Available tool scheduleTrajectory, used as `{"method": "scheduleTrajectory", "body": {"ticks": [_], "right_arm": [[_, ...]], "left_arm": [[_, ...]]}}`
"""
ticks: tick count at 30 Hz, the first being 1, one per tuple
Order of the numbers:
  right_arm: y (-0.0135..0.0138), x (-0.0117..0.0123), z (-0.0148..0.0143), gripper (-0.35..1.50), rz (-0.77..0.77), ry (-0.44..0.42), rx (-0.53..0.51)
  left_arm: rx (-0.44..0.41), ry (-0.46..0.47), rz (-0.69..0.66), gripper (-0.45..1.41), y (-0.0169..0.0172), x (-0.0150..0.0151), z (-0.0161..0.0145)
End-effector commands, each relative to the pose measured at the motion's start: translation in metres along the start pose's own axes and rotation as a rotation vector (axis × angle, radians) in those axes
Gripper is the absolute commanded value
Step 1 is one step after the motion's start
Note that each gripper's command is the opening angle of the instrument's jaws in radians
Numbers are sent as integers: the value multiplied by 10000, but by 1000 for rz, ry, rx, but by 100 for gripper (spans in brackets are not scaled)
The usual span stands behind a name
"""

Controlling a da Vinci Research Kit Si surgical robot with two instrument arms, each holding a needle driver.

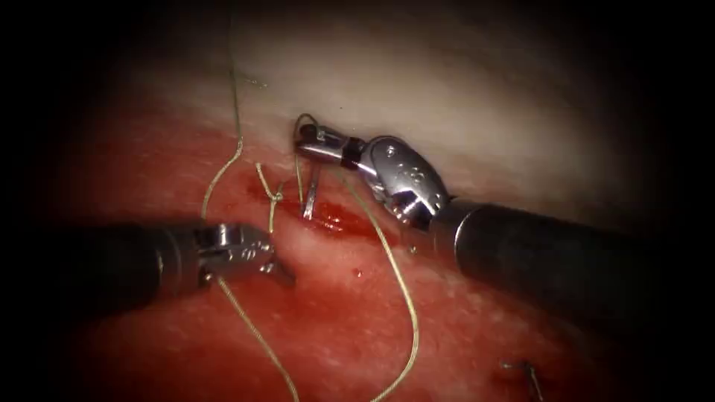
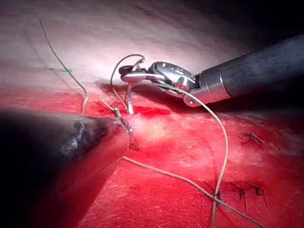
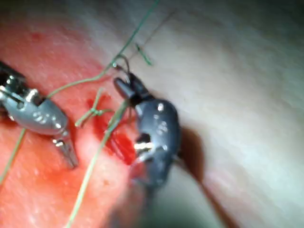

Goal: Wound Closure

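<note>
Red, wet pork tissue [image 1: 357, 327] lies under both my tools, paling to whitish on the far side of my right tool [image 1: 316, 143]; the cut [image 1: 328, 216], with red fluid [image 1: 339, 219] pooled in it, sits just below that tool's tip and ahead of my left tool [image 1: 277, 272]. I judge the right tool stands over the cut so that the needle [image 1: 309, 195] hangs steeply from it: its jaws are pressed together on the needle's upper end, and the lower end meets the tissue at the cut. How deep the point sits I cannot tell, since fluid hides it. My left tool rests low on the cut's left side, holding nothing that I can see, jaws seemingly closed, perhaps waiting to receive. The thread [image 1: 398, 283] loops off the right tool's tip, trails below it and passes beside my left tool. A small knot [image 1: 274, 197] with cut ends sits between the tools.
</note>
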Motion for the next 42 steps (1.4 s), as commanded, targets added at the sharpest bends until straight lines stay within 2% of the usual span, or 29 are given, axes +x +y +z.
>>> {"method": "scheduleTrajectory", "body": {"ticks": [1,9,16,26,33,42], "right_arm": [[2,-3,9,-35,8,-5,2],[-3,-14,8,-35,89,-69,8],[-4,-14,8,-35,274,-84,43],[-8,-16,9,-35,463,-100,94],[-11,-18,9,-35,473,-100,103],[-16,-25,14,-35,491,-122,170]], "left_arm": [[-1,1,3,-45,-3,1,8],[-8,5,6,-45,-2,-2,0],[-7,8,2,-45,-4,-4,-1],[-8,8,4,-45,-5,-6,-2],[-10,8,5,-45,-4,-8,-3],[-17,10,5,-45,-4,-13,-8]]}}
